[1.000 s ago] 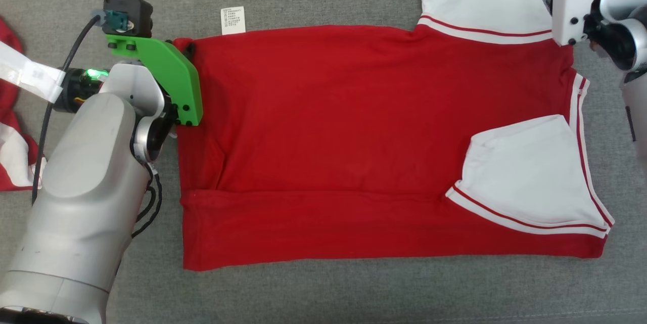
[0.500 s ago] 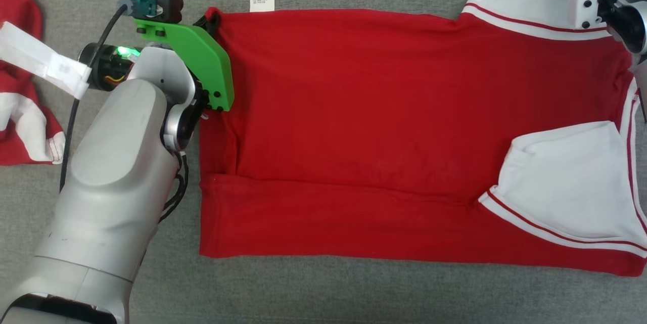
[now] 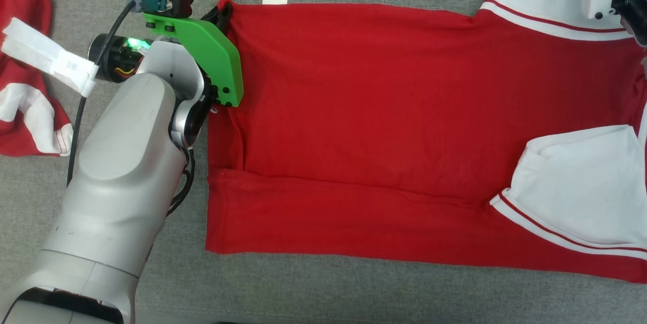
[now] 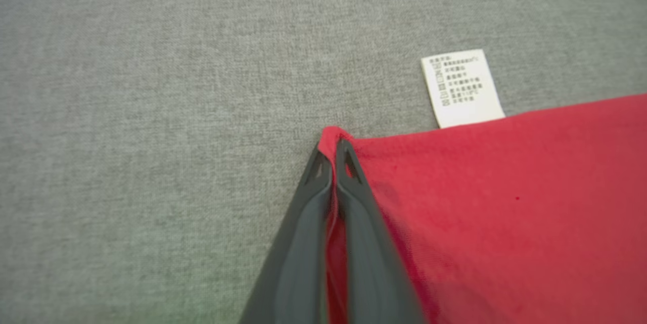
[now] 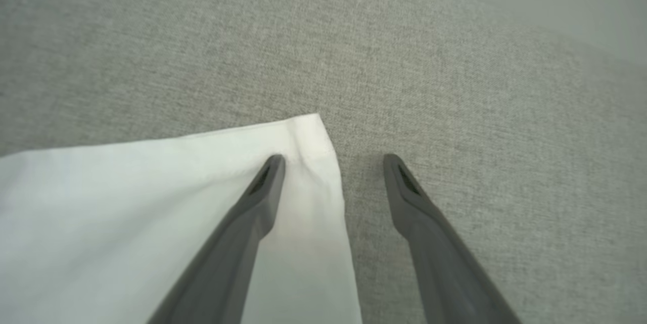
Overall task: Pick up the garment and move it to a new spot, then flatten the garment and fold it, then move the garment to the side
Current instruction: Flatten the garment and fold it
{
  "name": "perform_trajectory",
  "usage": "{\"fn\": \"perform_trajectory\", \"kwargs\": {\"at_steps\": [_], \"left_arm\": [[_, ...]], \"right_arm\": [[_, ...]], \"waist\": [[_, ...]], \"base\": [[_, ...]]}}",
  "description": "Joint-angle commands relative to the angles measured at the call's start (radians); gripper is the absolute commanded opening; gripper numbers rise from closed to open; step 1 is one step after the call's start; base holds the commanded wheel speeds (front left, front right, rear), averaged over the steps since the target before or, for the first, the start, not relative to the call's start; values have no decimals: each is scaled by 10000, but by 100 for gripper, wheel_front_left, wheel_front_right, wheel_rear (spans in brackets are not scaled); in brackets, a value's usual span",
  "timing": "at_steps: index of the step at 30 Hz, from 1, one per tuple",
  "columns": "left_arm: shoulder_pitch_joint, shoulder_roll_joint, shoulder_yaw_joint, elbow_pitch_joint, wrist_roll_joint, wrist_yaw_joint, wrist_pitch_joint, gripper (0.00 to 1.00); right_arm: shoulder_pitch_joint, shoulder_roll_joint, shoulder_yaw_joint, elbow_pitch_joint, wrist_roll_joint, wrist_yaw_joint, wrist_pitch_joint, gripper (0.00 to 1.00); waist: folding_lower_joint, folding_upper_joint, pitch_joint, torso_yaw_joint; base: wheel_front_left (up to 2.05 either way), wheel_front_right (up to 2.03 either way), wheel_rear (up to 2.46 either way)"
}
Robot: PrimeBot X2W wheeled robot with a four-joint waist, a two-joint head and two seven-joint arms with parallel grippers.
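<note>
The red T-shirt (image 3: 384, 127) lies flat on the grey fabric surface (image 3: 354, 293), near side folded over, white sleeves toward our right. Our left gripper (image 4: 332, 153) is clamped tight on its far hem corner, red cloth squeezed between the fingers, just beside the white care label (image 4: 462, 86). Our right gripper (image 5: 333, 160) gapes wide, holding nothing, one finger over the corner of the far sleeve (image 5: 151, 213), the other over bare grey. Another red-and-white garment (image 3: 25, 86) lies at far left.
</note>
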Motion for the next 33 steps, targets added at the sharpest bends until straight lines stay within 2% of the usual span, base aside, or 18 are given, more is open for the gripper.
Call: {"fn": "perform_trajectory", "kwargs": {"at_steps": [1,2,4,7,13,19,24,33], "left_arm": [[309,-84,-216,442,-40,-21,194,0],[292,-55,-210,457,-29,7,145,0],[258,-4,-153,466,-15,94,2,0],[180,128,40,416,89,332,-572,0],[119,160,311,446,117,573,-1679,0],[171,219,307,610,44,408,-2072,0],[444,291,125,464,50,75,-2246,0],[1676,888,-325,-298,371,-132,-2777,0]], "right_arm": [[206,105,132,273,61,-6,145,45],[231,116,210,326,104,-6,155,0],[262,80,277,402,170,-7,144,0],[141,-72,58,301,52,-18,-506,0],[48,34,-231,118,-104,-16,-1948,0],[237,92,-191,143,151,-16,-2721,0],[751,63,87,-68,785,-15,-2749,0],[2733,-590,632,-1794,2256,-15,-2399,0]], "waist": [[0,0,-2,-3],[0,0,-9,-6],[0,0,-34,-14],[0,0,-92,-36],[0,0,-390,-112],[0,0,-804,-302],[0,0,-1140,-466],[0,0,-1941,-745]], "base": [[0,0,0],[0,0,0],[0,0,0],[0,0,0],[0,0,0],[0,0,0],[0,0,0],[0,0,0]]}}
